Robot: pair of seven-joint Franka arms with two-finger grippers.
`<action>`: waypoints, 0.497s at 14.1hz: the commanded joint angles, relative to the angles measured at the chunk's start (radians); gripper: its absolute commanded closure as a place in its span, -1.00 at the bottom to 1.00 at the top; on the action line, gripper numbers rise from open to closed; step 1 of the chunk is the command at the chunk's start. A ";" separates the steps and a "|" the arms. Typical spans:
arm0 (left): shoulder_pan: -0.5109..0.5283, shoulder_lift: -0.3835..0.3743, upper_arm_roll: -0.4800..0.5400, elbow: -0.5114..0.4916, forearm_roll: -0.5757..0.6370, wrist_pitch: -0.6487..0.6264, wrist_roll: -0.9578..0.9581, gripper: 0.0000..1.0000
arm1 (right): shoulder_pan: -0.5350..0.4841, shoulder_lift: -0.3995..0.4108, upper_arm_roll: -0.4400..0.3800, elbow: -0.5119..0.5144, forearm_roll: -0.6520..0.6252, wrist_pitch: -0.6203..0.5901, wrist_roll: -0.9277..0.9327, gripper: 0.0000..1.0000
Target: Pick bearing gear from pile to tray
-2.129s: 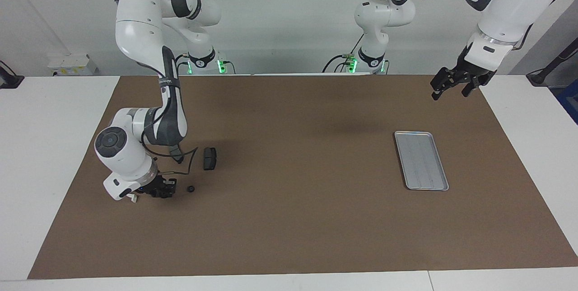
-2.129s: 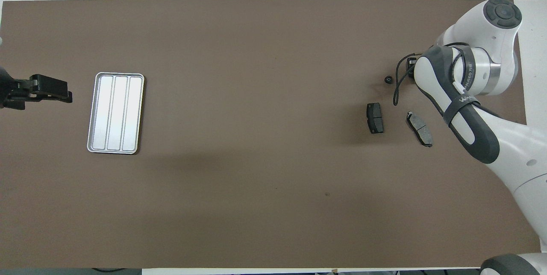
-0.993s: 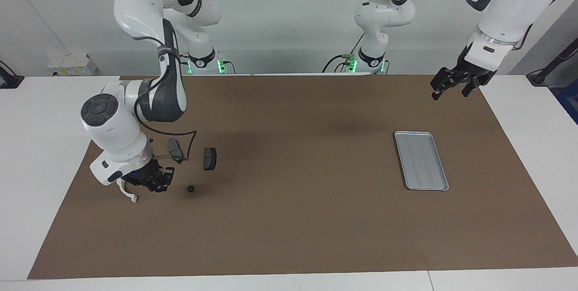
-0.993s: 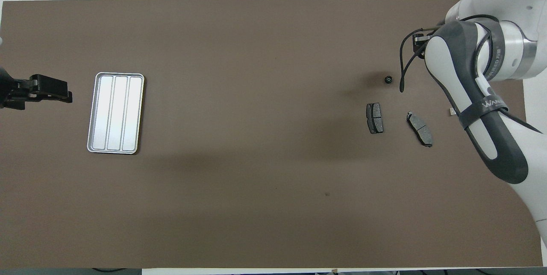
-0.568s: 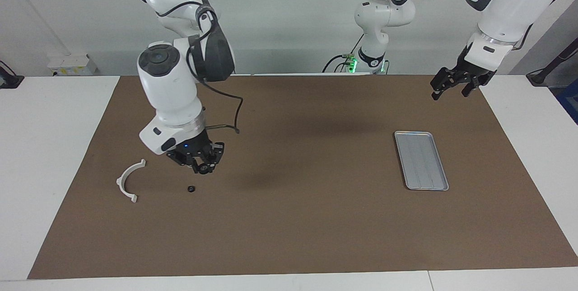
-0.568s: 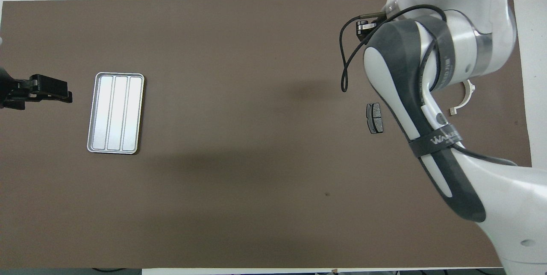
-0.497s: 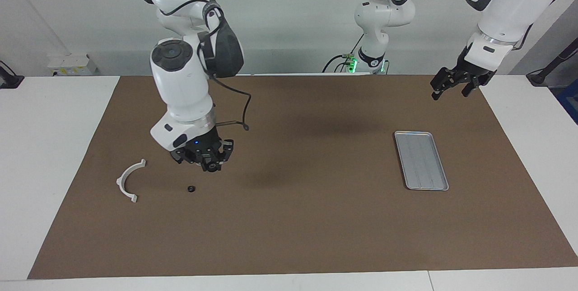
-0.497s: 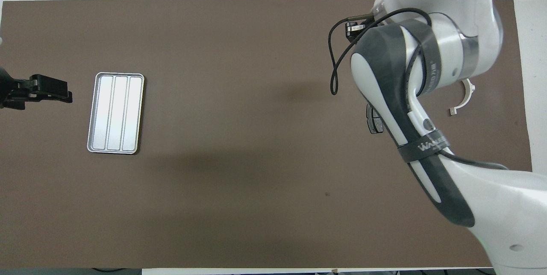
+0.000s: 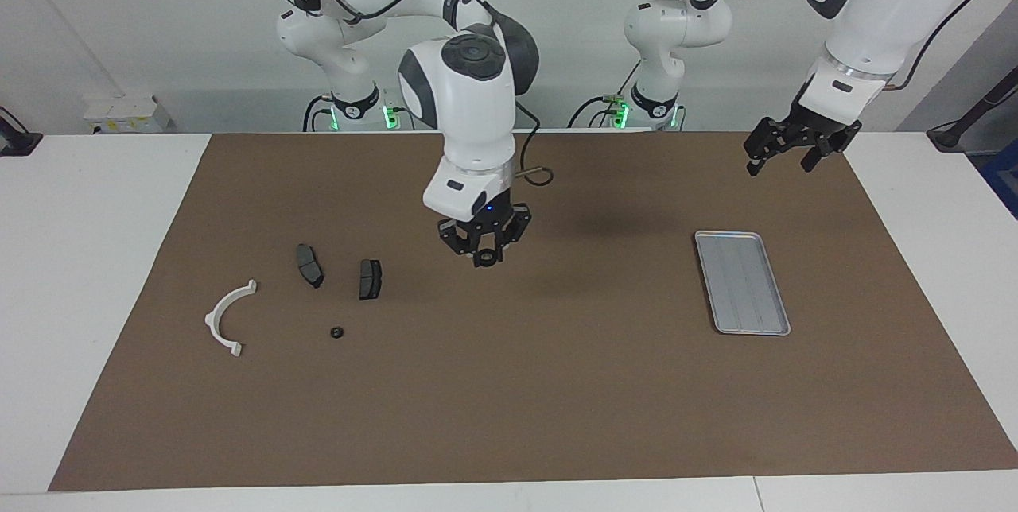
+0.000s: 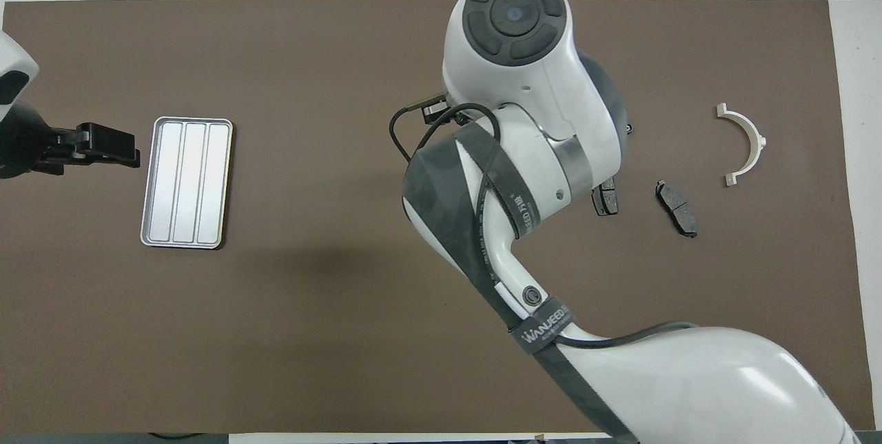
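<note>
Now right hand (image 9: 485, 259) — gripping bearing gear (image 9: 484, 261) — over mat (image 9: 557, 385).

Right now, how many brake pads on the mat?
2. One brake pad lies nearest the white half-ring bracket. The other brake pad lies beside it, toward the tray; overhead, the right arm partly covers it. None looks hidden.

From overhead, the right arm (image 10: 524, 175) hides its own jaws and half of one brake pad (image 10: 606, 197). The small black round piece (image 9: 336, 331) is too small to identify.
</note>
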 commanded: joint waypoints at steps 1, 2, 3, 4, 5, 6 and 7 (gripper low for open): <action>-0.012 0.001 0.011 0.004 -0.016 -0.001 0.002 -1.00 | 0.007 0.044 0.011 0.028 0.034 0.032 0.008 0.95; -0.009 -0.001 0.011 0.002 -0.016 -0.016 -0.035 -1.00 | 0.014 0.047 0.013 0.000 0.044 0.056 0.008 0.94; -0.009 -0.010 0.011 -0.015 -0.016 -0.025 -0.059 -1.00 | 0.016 0.048 0.013 -0.033 0.044 0.076 0.008 0.94; -0.010 -0.025 0.011 -0.045 -0.016 -0.013 -0.067 -1.00 | 0.019 0.052 0.013 -0.059 0.045 0.111 0.008 0.94; -0.010 -0.038 0.009 -0.073 -0.016 -0.002 -0.075 -1.00 | 0.021 0.061 0.013 -0.082 0.045 0.132 0.008 0.94; -0.013 -0.052 0.009 -0.101 -0.016 0.013 -0.105 -1.00 | 0.031 0.064 0.013 -0.101 0.045 0.153 0.008 0.94; -0.021 -0.065 0.008 -0.130 -0.016 0.025 -0.142 -1.00 | 0.036 0.065 0.013 -0.125 0.045 0.168 0.008 0.94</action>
